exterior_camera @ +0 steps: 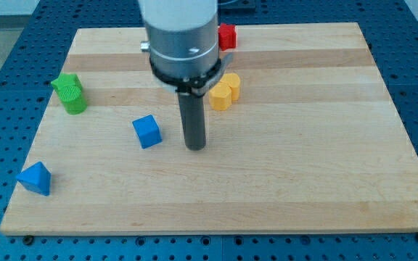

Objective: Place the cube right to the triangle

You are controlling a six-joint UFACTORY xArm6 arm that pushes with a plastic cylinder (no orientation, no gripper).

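A blue cube [147, 132] sits on the wooden board, left of centre. A blue triangle block [35, 178] lies near the board's lower left corner, well to the lower left of the cube. My tip [195, 146] rests on the board just to the right of the blue cube, a short gap apart from it. The rod hangs from the arm's grey body at the view's top.
A green block [70, 93] stands at the board's left. A yellow block [225, 90] lies right of the rod, above centre. A red block [227, 36] sits at the top edge, partly hidden by the arm. The wooden board [325, 181] rests on a blue perforated table.
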